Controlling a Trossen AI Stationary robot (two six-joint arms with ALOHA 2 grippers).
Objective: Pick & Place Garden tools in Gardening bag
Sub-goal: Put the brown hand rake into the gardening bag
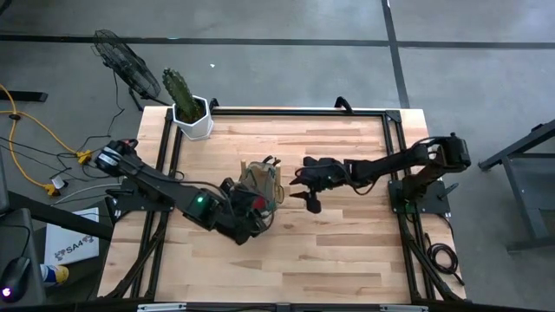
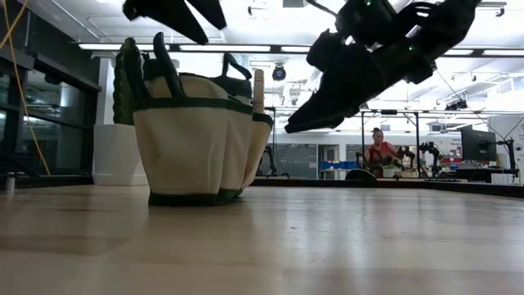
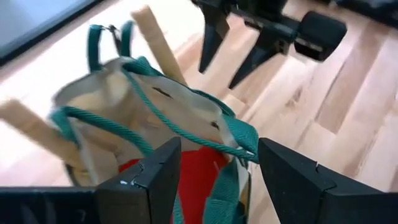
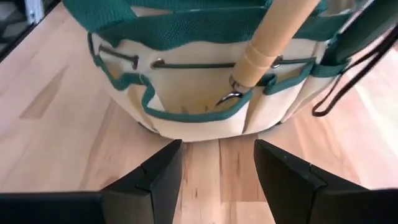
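The tan gardening bag [image 1: 260,179] with green trim stands upright on its base near the table's middle. Two wooden tool handles [image 3: 158,40] stick up out of it, and a red piece [image 3: 199,174] lies inside. One of these two wooden-handled tools [image 4: 280,37] sits in an outer pocket on the bag's right side. My left gripper [image 3: 217,155] hangs open just above the bag's near rim, with nothing between its fingers. My right gripper [image 4: 217,152] is open too, a little to the right of the bag and clear of the table; it holds nothing.
A cactus in a white pot [image 1: 189,113] stands at the table's far left corner. A black frame [image 1: 390,139] runs along the table's edges. Bare wood [image 1: 329,251] lies between the bag and the near edge.
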